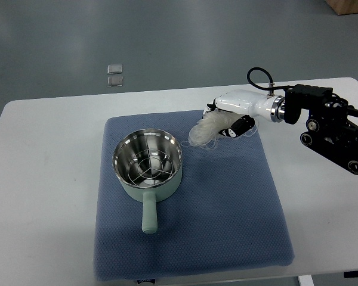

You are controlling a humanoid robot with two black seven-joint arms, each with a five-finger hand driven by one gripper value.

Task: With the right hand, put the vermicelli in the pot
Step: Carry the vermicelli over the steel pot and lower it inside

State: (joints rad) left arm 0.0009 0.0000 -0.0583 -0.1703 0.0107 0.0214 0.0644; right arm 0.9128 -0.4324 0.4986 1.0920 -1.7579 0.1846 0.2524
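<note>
Right robot hand (231, 122), fingers closed around the vermicelli (206, 132), right of centre above the mat (227, 202), near the pot (147, 164) at centre left.

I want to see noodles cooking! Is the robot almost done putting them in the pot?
About halfway. Done: the right hand has picked up the vermicelli and holds the bundle above the blue mat. In hand: the bundle hangs just right of the pot, not over it. Left: move it over the pot, which looks empty except for a wire rack, and let go.
</note>
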